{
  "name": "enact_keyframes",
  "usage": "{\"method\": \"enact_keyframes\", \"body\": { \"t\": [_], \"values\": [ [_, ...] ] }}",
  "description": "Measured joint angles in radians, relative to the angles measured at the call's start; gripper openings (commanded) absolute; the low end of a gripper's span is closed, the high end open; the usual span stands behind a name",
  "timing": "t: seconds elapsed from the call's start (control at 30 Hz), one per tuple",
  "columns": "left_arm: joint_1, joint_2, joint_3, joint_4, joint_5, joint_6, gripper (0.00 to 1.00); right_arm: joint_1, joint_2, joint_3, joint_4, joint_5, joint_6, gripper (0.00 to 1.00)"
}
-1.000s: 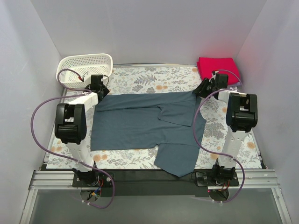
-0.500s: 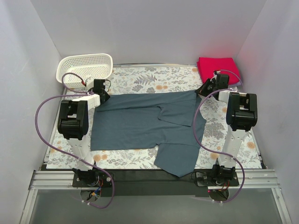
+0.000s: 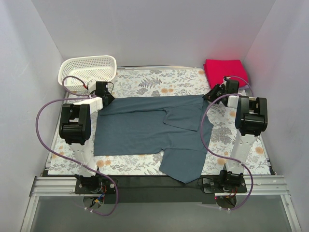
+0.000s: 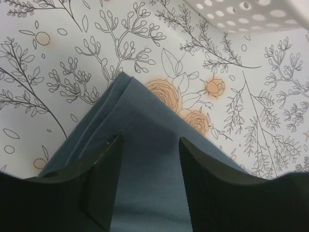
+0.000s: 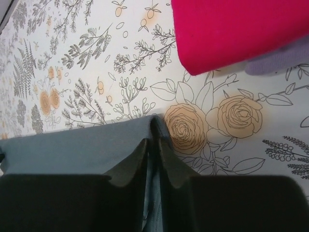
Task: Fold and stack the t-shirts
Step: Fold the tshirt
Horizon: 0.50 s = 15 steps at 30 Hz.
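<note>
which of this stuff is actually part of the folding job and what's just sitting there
Part of the job:
- blue-grey t-shirt, spread out mid-table
- red t-shirt, folded at the far right corner
- lavender t-shirt, peeking out from under the red one

Just lying about:
- white basket, far left corner
- floral table cover

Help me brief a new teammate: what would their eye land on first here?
The slate blue-grey t-shirt dominates, spread across the middle of the floral table. The folded bright red shirt pops at the far right corner. The left gripper straddles the t-shirt's far left corner, open; the right gripper pinches its far right corner.
</note>
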Motion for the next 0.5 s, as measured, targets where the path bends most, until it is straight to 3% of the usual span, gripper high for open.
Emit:
{"method": "enact_keyframes", "body": {
  "t": [0.13,0.3,0.5],
  "values": [
    [0.001,-0.012,0.010,-0.022,0.035,0.010,0.57,-0.002,-0.010,-0.002,0.003,-0.013,-0.003,0.37],
    [0.000,-0.102,0.005,-0.101,0.068,0.029,0.63,-0.008,-0.115,-0.036,-0.025,-0.011,-0.041,0.48],
    [-0.002,-0.422,-0.066,-0.169,0.085,0.057,0.70,-0.008,-0.369,-0.141,-0.138,0.017,-0.107,0.56]
  ]
}}
